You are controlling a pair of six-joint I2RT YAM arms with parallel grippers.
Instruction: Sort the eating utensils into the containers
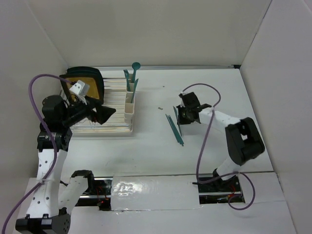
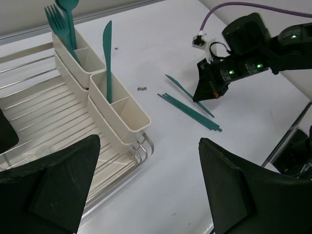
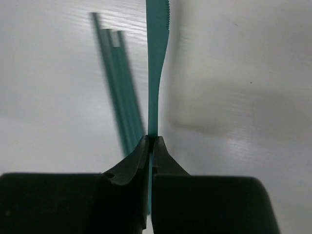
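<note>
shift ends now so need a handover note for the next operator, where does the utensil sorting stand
Left gripper: jaws open, empty, over the dish rack corner.
Right gripper: jaws shut on a knife, low over the table.
Done: a fork, a spoon and a second knife stand in the cups.
Left: cup the held knife, then the loose utensils lying beside it.

Knife [image 3: 157, 73] in right gripper [image 3: 150, 142]: plain teal-green. Loose utensils [image 1: 174, 129]: same teal-green. Table [image 1: 146, 151]: white. Containers [image 2: 117, 105]: cream-white, unpatterned. Right gripper, left gripper [image 1: 105, 114]: matte black. Plate [image 1: 90, 83]: yellow face, black rim. Rack [image 2: 39, 107]: pale silvery wire. Cables [image 1: 36, 83]: purple.
</note>
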